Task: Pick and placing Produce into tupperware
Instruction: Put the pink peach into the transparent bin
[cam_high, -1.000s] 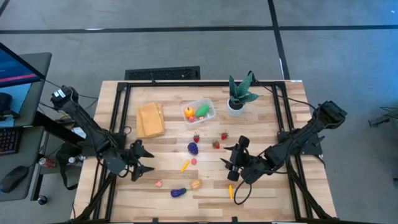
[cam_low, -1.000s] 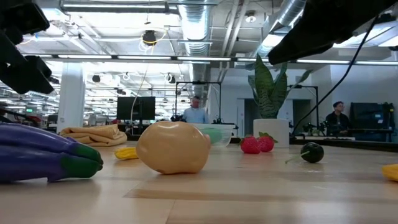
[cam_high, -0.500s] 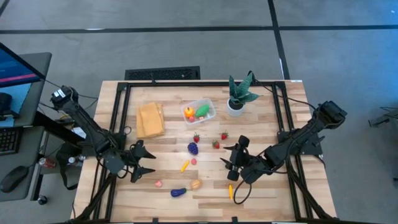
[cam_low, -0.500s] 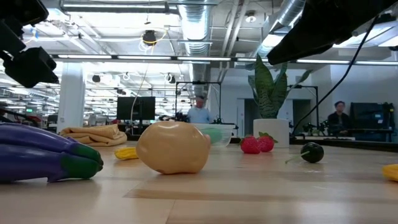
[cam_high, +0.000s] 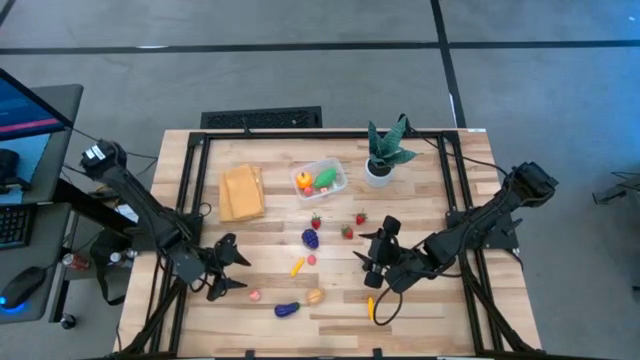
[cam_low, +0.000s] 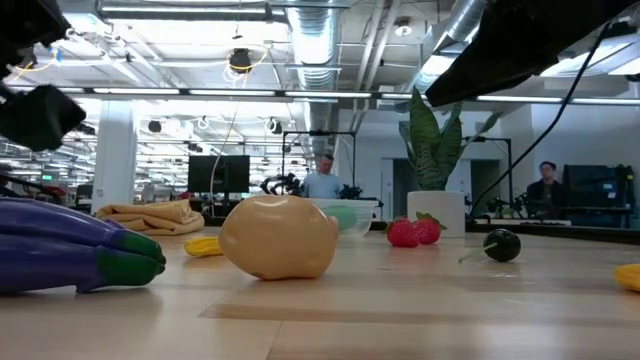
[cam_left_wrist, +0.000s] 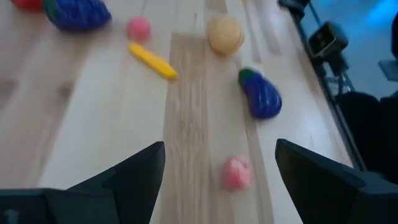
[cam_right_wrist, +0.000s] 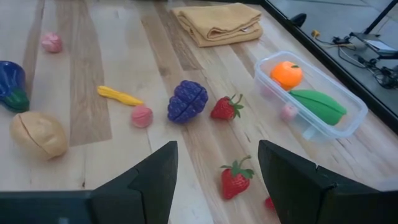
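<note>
The clear tupperware stands at the table's far middle with an orange and a green piece inside. Loose produce lies on the wood: strawberries, purple grapes, a yellow piece, an eggplant, a tan piece and a pink piece. My left gripper hovers open at the near left. The pink piece lies just ahead of it, between the lines of its fingers. My right gripper hovers open right of centre, with a strawberry in front of it.
A tan-yellow folded cloth lies left of the tupperware, and a potted plant stands to its right. A yellow piece lies under my right arm's cable. Black frame rails run along both table sides. People stand in the room beyond.
My left gripper has rolled at the wrist and tipped further down. Its fingers have swung a little toward the table's near edge and the pink piece. It stays open. The produce and my right arm have kept still.
</note>
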